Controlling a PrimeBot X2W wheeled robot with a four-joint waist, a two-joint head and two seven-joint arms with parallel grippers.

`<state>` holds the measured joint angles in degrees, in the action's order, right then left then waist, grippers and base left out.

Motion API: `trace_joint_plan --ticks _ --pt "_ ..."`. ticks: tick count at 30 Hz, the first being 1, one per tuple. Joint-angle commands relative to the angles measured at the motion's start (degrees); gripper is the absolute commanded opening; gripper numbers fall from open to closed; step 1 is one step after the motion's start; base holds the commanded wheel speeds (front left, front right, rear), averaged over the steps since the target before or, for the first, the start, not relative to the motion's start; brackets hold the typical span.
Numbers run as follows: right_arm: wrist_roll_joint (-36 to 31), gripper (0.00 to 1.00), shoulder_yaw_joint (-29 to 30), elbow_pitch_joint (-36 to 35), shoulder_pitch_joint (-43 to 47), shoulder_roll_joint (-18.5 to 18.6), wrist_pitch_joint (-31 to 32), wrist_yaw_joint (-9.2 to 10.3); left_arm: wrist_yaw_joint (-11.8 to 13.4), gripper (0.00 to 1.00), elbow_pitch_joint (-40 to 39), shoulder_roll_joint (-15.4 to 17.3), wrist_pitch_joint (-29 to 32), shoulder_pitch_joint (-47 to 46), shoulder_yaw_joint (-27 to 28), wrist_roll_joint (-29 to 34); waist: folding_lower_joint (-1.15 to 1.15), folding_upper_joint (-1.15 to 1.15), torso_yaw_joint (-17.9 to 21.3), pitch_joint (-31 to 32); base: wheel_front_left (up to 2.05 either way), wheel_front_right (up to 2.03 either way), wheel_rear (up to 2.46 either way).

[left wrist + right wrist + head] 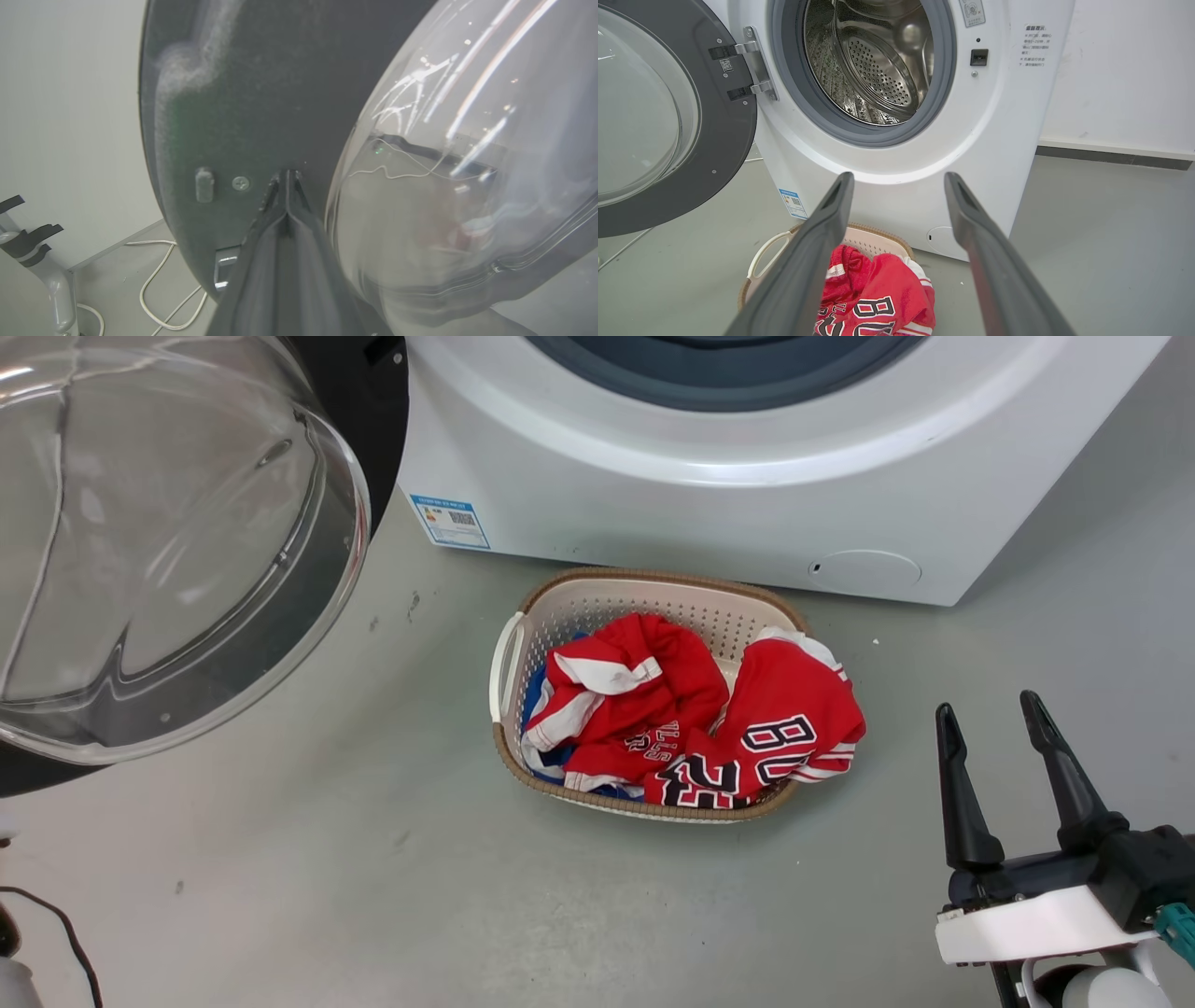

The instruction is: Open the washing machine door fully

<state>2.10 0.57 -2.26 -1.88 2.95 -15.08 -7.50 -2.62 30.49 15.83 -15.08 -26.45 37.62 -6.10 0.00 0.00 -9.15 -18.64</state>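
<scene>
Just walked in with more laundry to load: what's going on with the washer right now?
The robot is working on the washing machine door, which stands swung out on the left of the washing machine, leaving the steel drum exposed. The left gripper, fingers shut together, has its tips at the door's dark inner face beside the glass bowl, apparently pushing. The right gripper hangs open, holding nothing. A basket of red jerseys sits in front.
</scene>
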Motion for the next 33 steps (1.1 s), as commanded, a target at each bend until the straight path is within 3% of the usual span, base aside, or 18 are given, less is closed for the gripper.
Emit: trace_joint_plan --ticks 1,14,25,30,31,32,33 --pt "0.6 1.00 0.0 0.1 0.4 -0.1 -0.1 0.01 -0.5 0.00 0.0 0.7 -0.1 0.2 0.6 0.6 0.00 0.00 0.1 1.0 0.00 0.00 0.00" --pt "2.1 1.00 -0.1 1.0 2.1 -0.2 -0.1 0.01 -3.6 0.00 -8.6 -4.2 -0.1 8.5 -0.7 3.6 0.00 0.00 -0.1 8.0 0.00 0.00 0.00" --pt "3.3 1.00 0.1 1.4 5.0 -0.1 -0.1 0.01 -3.7 0.00 -20.0 -10.7 -0.1 18.3 -7.5 7.1 0.00 0.00 0.5 13.8 0.00 0.00 0.00" --pt "3.7 1.00 0.8 1.0 6.9 -0.1 -0.1 0.01 -3.0 0.00 -24.7 -12.5 -0.1 23.2 -14.1 8.0 0.00 0.00 1.1 15.8 0.00 0.00 0.00" --pt "3.7 1.00 0.9 0.9 7.2 -0.1 -0.1 0.01 -2.9 0.16 -25.2 -12.6 -0.1 24.1 -15.6 7.8 0.00 0.00 1.3 16.1 0.00 0.00 0.00" --pt "3.6 1.00 1.0 0.8 7.6 -0.1 -0.1 0.01 -2.6 0.47 -25.9 -12.7 -0.1 24.8 -17.1 7.3 0.00 0.00 1.4 16.4 0.00 0.00 0.00" --pt "3.6 1.00 0.9 0.8 7.9 -0.1 -0.1 0.01 -2.3 1.00 -26.6 -12.7 -0.1 25.3 -18.1 6.8 0.00 0.00 1.6 16.6 0.00 0.00 0.00"
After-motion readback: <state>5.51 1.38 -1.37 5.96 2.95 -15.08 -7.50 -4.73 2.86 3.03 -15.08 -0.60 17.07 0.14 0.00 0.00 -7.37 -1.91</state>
